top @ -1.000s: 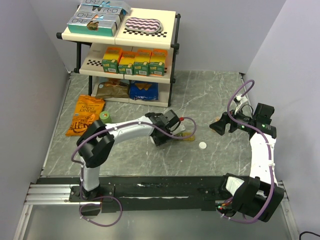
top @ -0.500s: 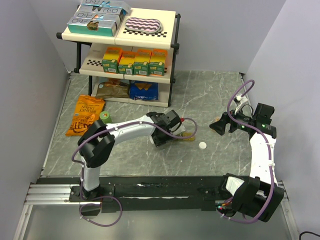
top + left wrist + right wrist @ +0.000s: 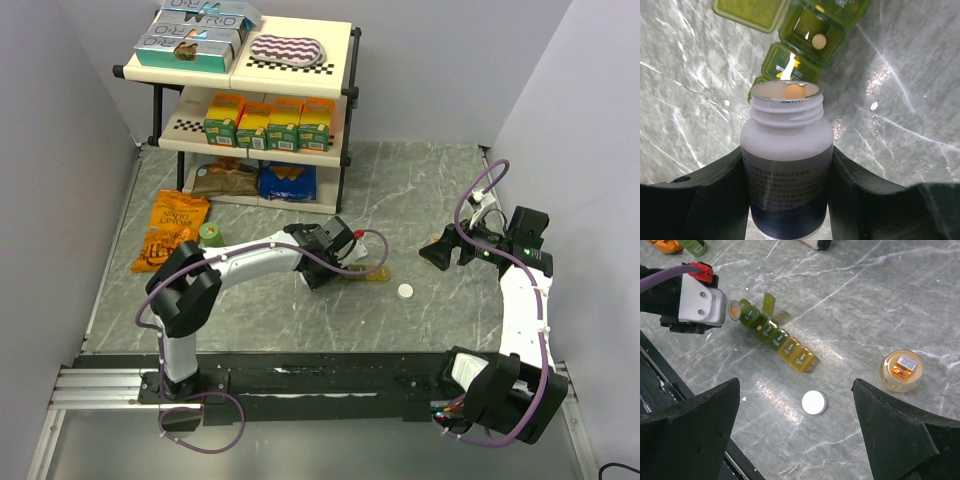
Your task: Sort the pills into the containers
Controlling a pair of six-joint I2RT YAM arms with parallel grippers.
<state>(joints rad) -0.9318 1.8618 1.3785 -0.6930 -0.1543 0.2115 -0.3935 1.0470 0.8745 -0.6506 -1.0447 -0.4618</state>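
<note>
Left claw [image 3: 788, 170] has shifted slightly, clamped on the pill bottle [image 3: 786, 135]; containers [image 3: 812, 31] just beyond its mouth.

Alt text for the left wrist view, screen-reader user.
An open white pill bottle, clamped in the left gripper, points mouth-first at the green container strip on a marble table. One pill sits at the bottle's mouth; another lies in an open compartment.

Base of the bottle [image 3: 786, 150] just at the bottom edge, label print illegible; containers [image 3: 811, 35] cropped at top.
</note>
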